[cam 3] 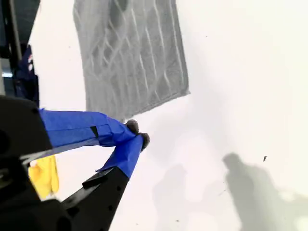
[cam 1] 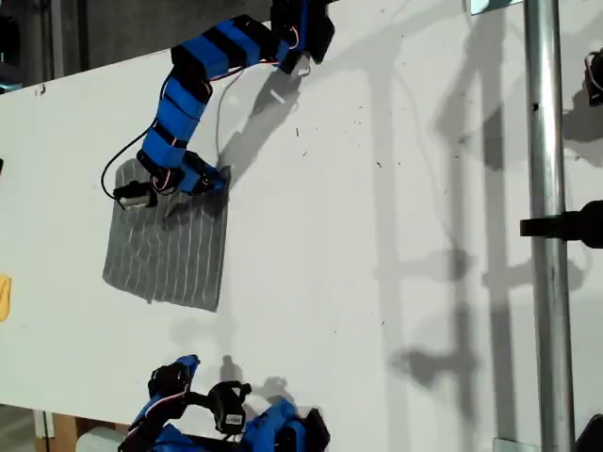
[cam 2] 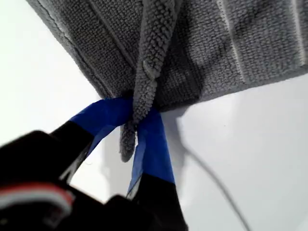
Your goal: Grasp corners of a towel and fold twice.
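Observation:
The towel (cam 1: 170,254) lies flat on the white table toward the exterior view's left, dark grey with pale stripes. My first gripper (cam 1: 215,181) reaches from the far side and sits at the towel's far corner, on the side nearer the exterior view's right. In the first wrist view this gripper (cam 2: 134,115) is shut on a pinched-up ridge of the towel (cam 2: 216,48) at that corner (cam 2: 149,62). My second gripper (cam 1: 184,367) hovers near the table's front edge, apart from the towel. Its blue fingertips (cam 3: 129,126) meet with nothing between them, short of the towel (cam 3: 130,57).
A small yellow object (cam 1: 4,297) (cam 3: 44,175) lies at the exterior view's left edge beside the towel. A vertical metal pole (cam 1: 546,226) crosses the exterior view's right side. A black cable (cam 1: 221,104) trails from the first arm onto the table (cam 1: 377,282).

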